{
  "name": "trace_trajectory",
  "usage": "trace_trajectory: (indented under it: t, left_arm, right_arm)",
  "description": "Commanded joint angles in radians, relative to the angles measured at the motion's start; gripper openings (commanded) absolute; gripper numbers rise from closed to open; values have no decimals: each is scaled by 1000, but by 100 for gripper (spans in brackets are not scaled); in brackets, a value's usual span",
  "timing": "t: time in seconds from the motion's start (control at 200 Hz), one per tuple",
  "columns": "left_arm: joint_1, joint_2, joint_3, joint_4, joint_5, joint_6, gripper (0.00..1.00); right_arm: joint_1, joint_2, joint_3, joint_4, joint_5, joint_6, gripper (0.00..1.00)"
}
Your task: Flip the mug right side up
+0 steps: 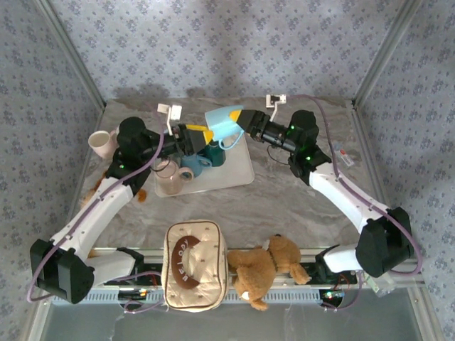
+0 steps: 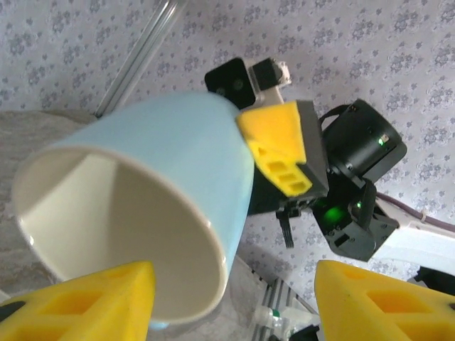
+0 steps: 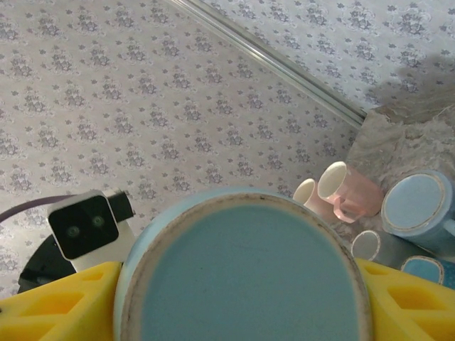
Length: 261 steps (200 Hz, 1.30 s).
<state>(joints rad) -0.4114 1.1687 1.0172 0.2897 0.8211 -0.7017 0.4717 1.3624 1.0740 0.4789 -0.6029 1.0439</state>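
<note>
Light blue mug (image 1: 223,123), up in the air over the far middle of the surface (image 1: 284,195), just above the pale tray (image 1: 242,174). Lying on its side, not standing up. Long way running left to right: open mouth to the left, flat bottom to the right.

Held by the right pincer (image 1: 240,119). Yellow fingers (image 3: 409,302) pressed on both sides of the mug, close to the bottom end. So: closed on the mug.

Left pincer (image 1: 201,133) just beside the mouth of the mug, a little to the near side. Pointed right into the cream inside. Its fingers (image 2: 92,305) spread well apart, holding nothing. Lower rim of the mug hanging between them, very near one finger, maybe touching it; hard to tell.

Both arms close to the mug, the right one with the grip on it. Probably next: a turn of the right wrist to bring the mouth up, or a pinch on the rim by the left pincer for a hand-over. Mouth to end up on top, bottom down flat.

Dark blue mug (image 1: 212,153) on the tray below, so some care with the landing spot.
</note>
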Motion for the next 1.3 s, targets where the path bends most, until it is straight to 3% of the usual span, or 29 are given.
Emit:
trace_trajectory:
  t: [0.0,0.47,0.565,0.625,0.69,0.72,0.735,0.939,1.119,1.299]
  left_arm:
    - [-22,14,42,42,-4,10,56]
    - [-31,51,67,72,-33,16,29]
    - [-31,46,63,82,-37,18,13]
    - [-32,40,61,89,-37,24,0]
    - [-32,26,53,98,-43,35,0]
    - [-32,18,49,100,-55,41,0]
    - [-32,15,47,99,-60,48,0]
    - [-31,-6,51,77,-89,90,0]
    - [-30,-4,67,33,-95,108,0]
    - [-30,-3,158,-268,-188,249,0]
  right_arm:
    - [11,0,33,106,-6,24,49]
    - [50,33,38,176,9,59,48]
    - [50,38,31,193,16,68,54]
    - [49,40,19,205,35,76,65]
    - [44,34,6,183,62,80,82]
    - [38,31,3,153,69,86,98]
    - [34,30,6,141,68,87,100]
    - [-12,29,-16,125,28,100,100]
    - [-43,-9,-59,48,65,62,100]
    - [-67,-84,-79,-150,128,-64,100]
